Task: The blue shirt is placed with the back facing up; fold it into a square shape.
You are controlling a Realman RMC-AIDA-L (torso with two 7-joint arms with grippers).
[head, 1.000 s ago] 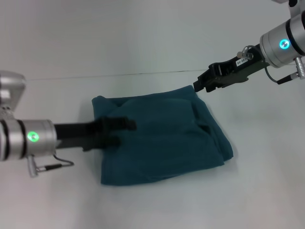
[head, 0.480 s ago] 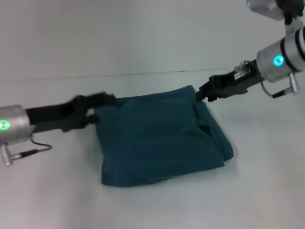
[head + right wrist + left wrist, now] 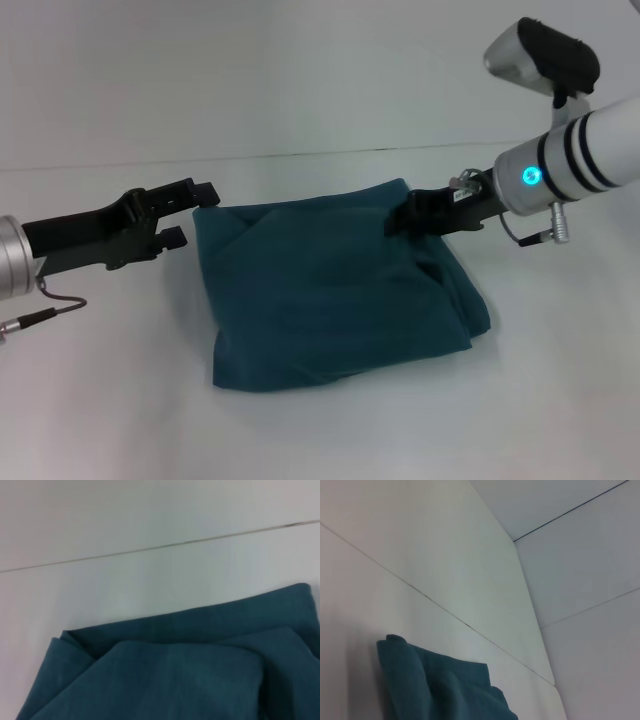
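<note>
head view: blue shirt (image 3: 335,290) folded into a rough square at frame centre on the white counter (image 3: 120,400), edges slightly skewed, long axis from upper left to lower right. left gripper (image 3: 190,212) released, fingers spread just off the shirt's upper-left corner. right gripper (image 3: 405,218) over the upper-right corner; can't tell its state.
left wrist view: shirt (image 3: 435,690) at lower left, plain folds.
right wrist view: shirt (image 3: 175,670) fills the lower half, layered folds.
</note>
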